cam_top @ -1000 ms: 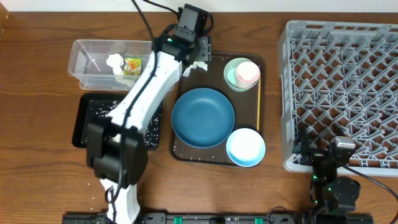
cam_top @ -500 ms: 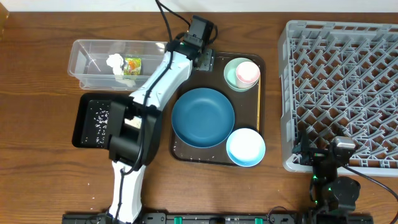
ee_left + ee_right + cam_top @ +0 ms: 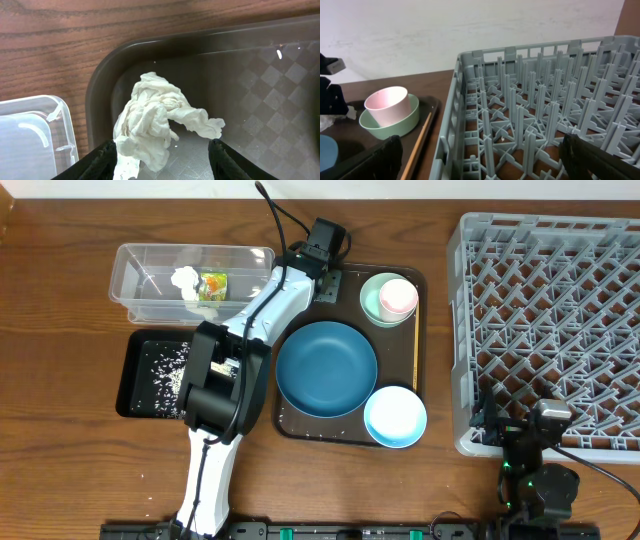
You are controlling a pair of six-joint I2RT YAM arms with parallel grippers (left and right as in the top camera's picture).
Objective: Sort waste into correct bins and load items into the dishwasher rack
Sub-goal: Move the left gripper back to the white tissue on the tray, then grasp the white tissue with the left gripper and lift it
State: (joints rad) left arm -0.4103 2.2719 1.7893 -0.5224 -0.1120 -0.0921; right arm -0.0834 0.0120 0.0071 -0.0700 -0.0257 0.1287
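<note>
Lying in brown tray (image 3: 100, 75) corner: tissue (image 3: 150, 120) — left fingers (image 3: 97, 162) spread astride, right fingers (image 3: 365, 162) spread — tub (image 3: 125, 290) holds wrapper (image 3: 213, 284).

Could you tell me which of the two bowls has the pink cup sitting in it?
The mint-green bowl, holding the pink cup; the light-blue bowl sits empty.

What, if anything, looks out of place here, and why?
A crumpled tissue lies in a corner of the brown tray, not in the clear tub with the other tissue and wrapper. A few white grains speckle the tray floor too.
</note>
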